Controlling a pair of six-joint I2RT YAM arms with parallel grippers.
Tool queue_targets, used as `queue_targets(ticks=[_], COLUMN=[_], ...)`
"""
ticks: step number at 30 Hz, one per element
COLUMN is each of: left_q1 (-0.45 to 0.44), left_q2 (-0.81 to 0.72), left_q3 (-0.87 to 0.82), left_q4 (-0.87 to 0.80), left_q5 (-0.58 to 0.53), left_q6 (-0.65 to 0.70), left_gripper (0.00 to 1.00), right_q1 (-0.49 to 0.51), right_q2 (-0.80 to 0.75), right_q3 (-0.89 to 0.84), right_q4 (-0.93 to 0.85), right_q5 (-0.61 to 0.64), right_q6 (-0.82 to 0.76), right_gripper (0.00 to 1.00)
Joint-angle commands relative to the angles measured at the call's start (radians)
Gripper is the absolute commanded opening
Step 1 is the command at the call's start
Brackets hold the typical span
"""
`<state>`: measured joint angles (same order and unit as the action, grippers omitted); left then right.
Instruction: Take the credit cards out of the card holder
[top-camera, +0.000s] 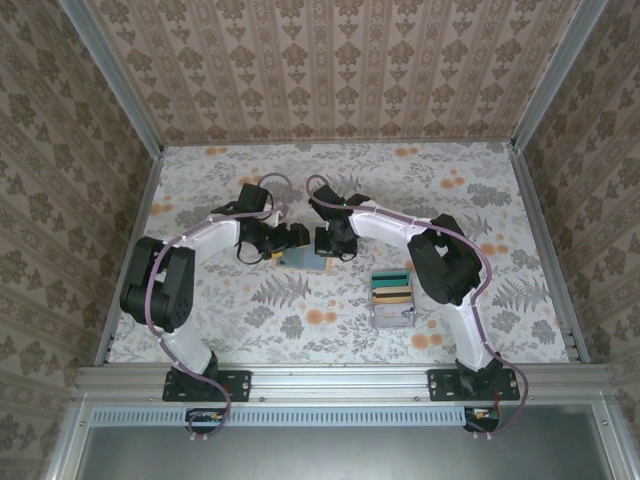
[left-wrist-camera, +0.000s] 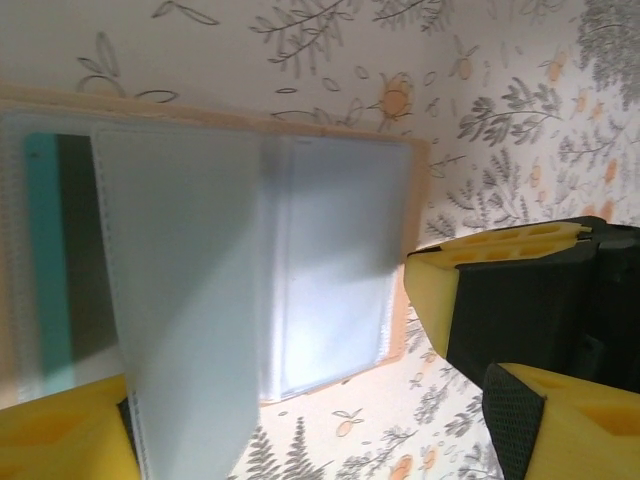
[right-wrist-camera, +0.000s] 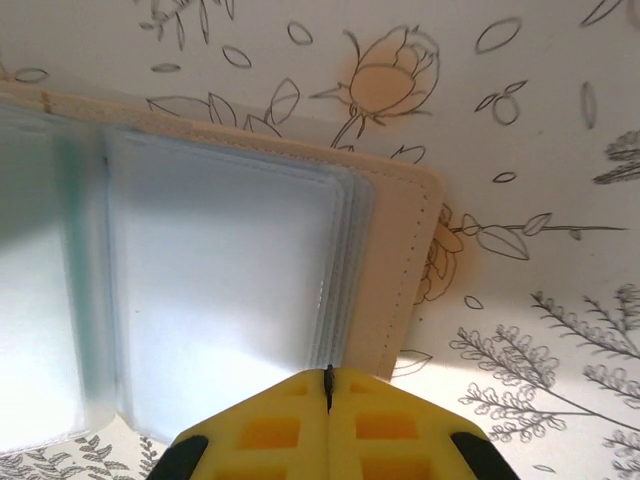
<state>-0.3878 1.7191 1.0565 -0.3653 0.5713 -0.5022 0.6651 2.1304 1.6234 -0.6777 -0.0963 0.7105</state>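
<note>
Lying open near the middle of the flowered table (top-camera: 250, 330), the card holder (top-camera: 303, 262) sat between the two pincers in the top view, with the left gripper (top-camera: 283, 243) at its left edge and the right gripper (top-camera: 326, 244) at its right edge. Seen from the left wrist, the left gripper (left-wrist-camera: 300, 400) had its yellow fingers (left-wrist-camera: 60, 445) set wide apart at the bottom corners of the frame. They were clamped on nothing, and a loose clear sleeve page (left-wrist-camera: 185, 300) stood up between them. The teal card (left-wrist-camera: 47, 260) showed as a narrow strip at the far left of that frame, tucked in a sleeve and partly covered by the raised page. Its visible edge ran top to bottom, so it lay left of the gap between the fingers and just above the left-hand one. The right gripper (right-wrist-camera: 328, 400) had its jaws pressed together at the bottom of its own frame, tip over the holder's tan border; whether it bore down on the leather could not be told. By this layout the left arm looked the nearer to the teal card. Reaching it would likely mean getting past the raised page and drawing the card out along its sleeve, though which side of that sleeve was open could not be told.
</note>
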Motion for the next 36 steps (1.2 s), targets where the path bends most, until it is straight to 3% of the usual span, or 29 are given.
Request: queue_targets(ticks=[1, 13, 21, 24, 28, 30, 36], left_q1=[-0.02, -0.097, 0.029, 0.077, 0.121, 0.122, 0.122], left_q2=[0.003, 0.025, -0.06, -0.056, -0.019, 0.004, 0.06], left_q3=[0.025, 0.034, 0.005, -0.001, -0.012, -0.006, 0.002], left_q4=[0.03, 0.097, 0.008, -0.048, -0.063, -0.064, -0.063], left_q5=[0.051, 0.117, 0.024, -0.034, -0.066, -0.068, -0.091], left_q6=[-0.006, -0.044, 0.009, 0.037, 0.039, 0.045, 0.04], left_gripper=[0.79, 0.6, 0.48, 0.36, 0.12, 0.06, 0.02], right_q1=[-0.009, -0.051, -0.035, -0.023, -0.006, 0.001, 0.017], right_q2=[-0.092, -0.205, -0.182, -0.15, -0.096, -0.077, -0.02], right_q3=[-0.032, -0.126, -0.1, -0.064, -0.028, -0.021, 0.002], right_q4=[0.016, 0.06, 0.135, 0.182, 0.217, 0.236, 0.26], right_q5=[0.065, 0.111, 0.016, -0.046, -0.12, -0.146, -0.218], right_q6=[0.022, 0.061, 0.067, 0.071, 0.101, 0.114, 0.147], right_gripper=[0.0, 0.0, 0.07, 0.09, 0.09, 0.1, 0.15])
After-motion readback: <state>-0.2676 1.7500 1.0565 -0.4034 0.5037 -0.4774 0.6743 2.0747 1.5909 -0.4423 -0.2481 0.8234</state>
